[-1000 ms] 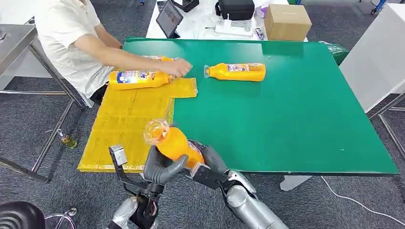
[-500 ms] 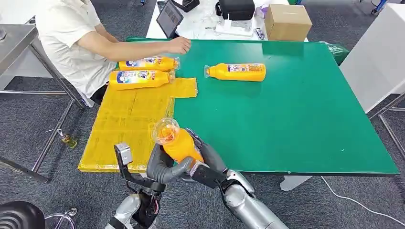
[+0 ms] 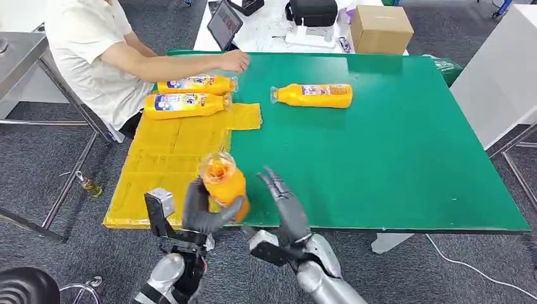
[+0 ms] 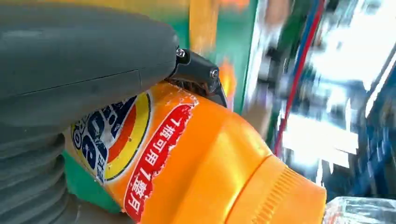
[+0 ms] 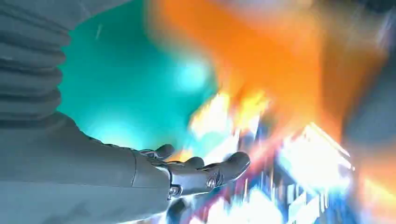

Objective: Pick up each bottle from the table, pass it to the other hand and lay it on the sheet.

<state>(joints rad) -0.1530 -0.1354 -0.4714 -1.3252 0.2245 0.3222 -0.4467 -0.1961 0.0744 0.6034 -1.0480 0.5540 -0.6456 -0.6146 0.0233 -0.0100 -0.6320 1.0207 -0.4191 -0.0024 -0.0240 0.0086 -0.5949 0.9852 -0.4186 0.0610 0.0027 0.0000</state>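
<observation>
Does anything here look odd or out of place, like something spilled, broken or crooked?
Nothing is spilled or visibly broken. One bottle lies on its side on the bare green table, off the yellow sheet, where two others lie. The left robot hand holds a fourth bottle.

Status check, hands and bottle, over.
Left hand grips bottle. Right hand open beside it. Sheet holds two bottles; person's hand near them.
</observation>
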